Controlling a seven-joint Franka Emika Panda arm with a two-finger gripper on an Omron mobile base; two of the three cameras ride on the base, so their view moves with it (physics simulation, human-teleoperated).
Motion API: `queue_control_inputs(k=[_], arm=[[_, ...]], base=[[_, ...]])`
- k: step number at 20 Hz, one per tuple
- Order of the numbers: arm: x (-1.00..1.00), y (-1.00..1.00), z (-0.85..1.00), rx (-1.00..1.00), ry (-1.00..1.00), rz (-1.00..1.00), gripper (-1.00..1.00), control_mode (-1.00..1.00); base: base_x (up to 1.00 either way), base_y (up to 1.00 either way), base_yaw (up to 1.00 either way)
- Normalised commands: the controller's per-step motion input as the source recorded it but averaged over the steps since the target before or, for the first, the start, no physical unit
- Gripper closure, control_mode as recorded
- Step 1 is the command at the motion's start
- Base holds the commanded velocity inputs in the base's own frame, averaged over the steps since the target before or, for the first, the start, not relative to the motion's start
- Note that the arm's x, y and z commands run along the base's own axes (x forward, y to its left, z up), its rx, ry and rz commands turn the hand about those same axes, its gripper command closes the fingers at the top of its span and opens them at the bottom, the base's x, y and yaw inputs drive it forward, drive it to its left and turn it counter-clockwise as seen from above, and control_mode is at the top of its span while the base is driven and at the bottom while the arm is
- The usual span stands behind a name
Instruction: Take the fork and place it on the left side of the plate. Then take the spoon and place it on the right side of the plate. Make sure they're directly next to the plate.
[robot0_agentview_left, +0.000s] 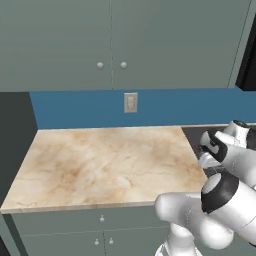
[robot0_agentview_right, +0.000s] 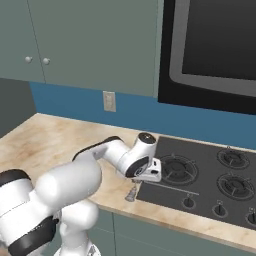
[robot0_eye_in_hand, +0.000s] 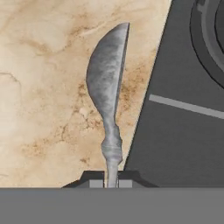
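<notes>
Hand view: the gripper (robot0_eye_in_hand: 111, 183) is clamped on the thin handle of one grey utensil (robot0_eye_in_hand: 107, 83); the wide end looks like a flat pointed blade, so probably a knife, can't swear to it.
Where the utensil sits: over the beige marble counter (robot0_eye_in_hand: 43, 87), just beside the dark edge of the cooktop (robot0_eye_in_hand: 183, 140); whether it's touching the counter is hard to tell from here.
Right base view: the arm reaches down to the counter's front edge next to the cooktop (robot0_agentview_right: 210, 180), and a small grey utensil (robot0_agentview_right: 131, 194) hangs below the gripper (robot0_agentview_right: 134, 187), tip at or just above the counter (robot0_agentview_right: 45, 142).
Left base view: mostly bare counter (robot0_agentview_left: 100, 165), with the arm bent off to the lower right.
What only the right base view has: the burners, a row of knobs and a dark appliance (robot0_agentview_right: 215, 45) over the cooktop.
What both base views have: a wall outlet (robot0_agentview_left: 130, 102) on the blue backsplash, grey upper cabinets (robot0_agentview_left: 115, 40).
Counts: one utensil, three burners visible on the cooktop, one outlet, two round cabinet knobs.
</notes>
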Motion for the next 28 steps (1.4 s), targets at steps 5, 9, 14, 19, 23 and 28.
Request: queue_control_inputs(k=[5,9,14,19,23,28], arm=[[-0.63,0.57,1.00,0.02,0.01,0.00,1.00,-1.00],[-0.73,0.52,1.00,0.01,-0.02,0.03,1.00,-1.00],[-0.18,0.62,0.92,0.00,-0.09,0.01,1.00,-1.00],[0.03,0.27,0.65,0.00,-0.04,0.03,1.00,-1.00],[0.08,0.00,0.15,0.00,0.00,0.06,1.00,-1.00],[0.00,0.00,0.01,0.00,0.00,0.00,1.00,-1.00]], base=[[0.00,0.00,0.00],[0.00,0.00,0.00],[0.00,0.00,0.00],[0.00,0.00,0.00],[0.00,0.00,0.00],[0.00,0.00,0.00]])
